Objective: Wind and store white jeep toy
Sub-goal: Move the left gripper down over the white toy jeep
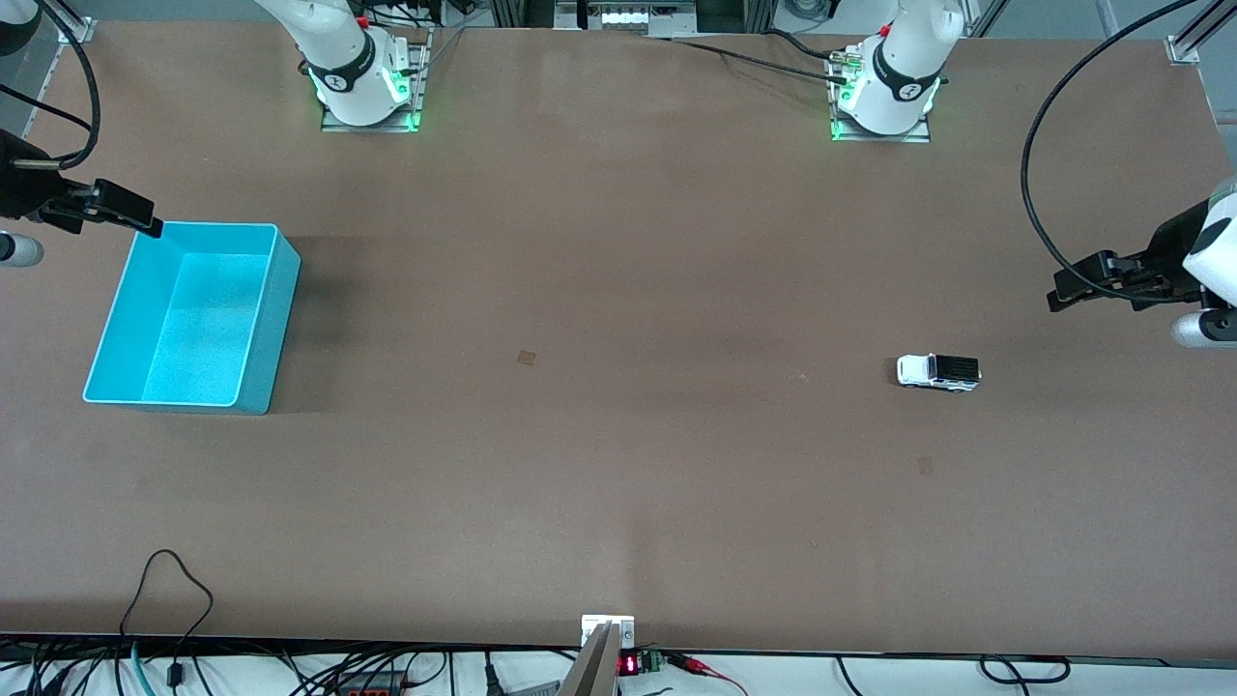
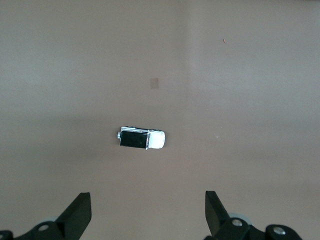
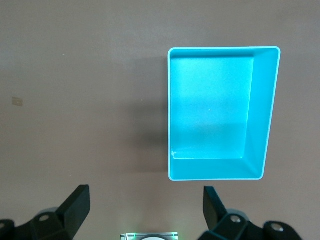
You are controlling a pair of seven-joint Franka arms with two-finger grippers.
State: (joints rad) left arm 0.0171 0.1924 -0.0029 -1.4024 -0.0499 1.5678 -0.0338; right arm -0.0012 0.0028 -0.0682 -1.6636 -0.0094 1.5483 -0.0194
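Note:
The white jeep toy [image 1: 937, 372] stands on its wheels on the brown table toward the left arm's end, with its black roof panel up. It also shows in the left wrist view [image 2: 142, 138]. My left gripper [image 1: 1060, 294] hangs open and empty over the table at the left arm's end, apart from the jeep; its jaws [image 2: 147, 212] stand wide. The teal bin [image 1: 280, 290] is empty at the right arm's end and also shows in the right wrist view [image 3: 262, 115]. My right gripper [image 1: 150, 224] is open and empty high above the table near the bin's end; the right wrist view [image 3: 146, 207] shows it too.
The arm bases [image 1: 367, 97] [image 1: 884, 101] stand along the table's edge farthest from the front camera. Cables [image 1: 174, 590] lie at the nearest edge. A small patch mark [image 1: 527, 358] is on the table's middle.

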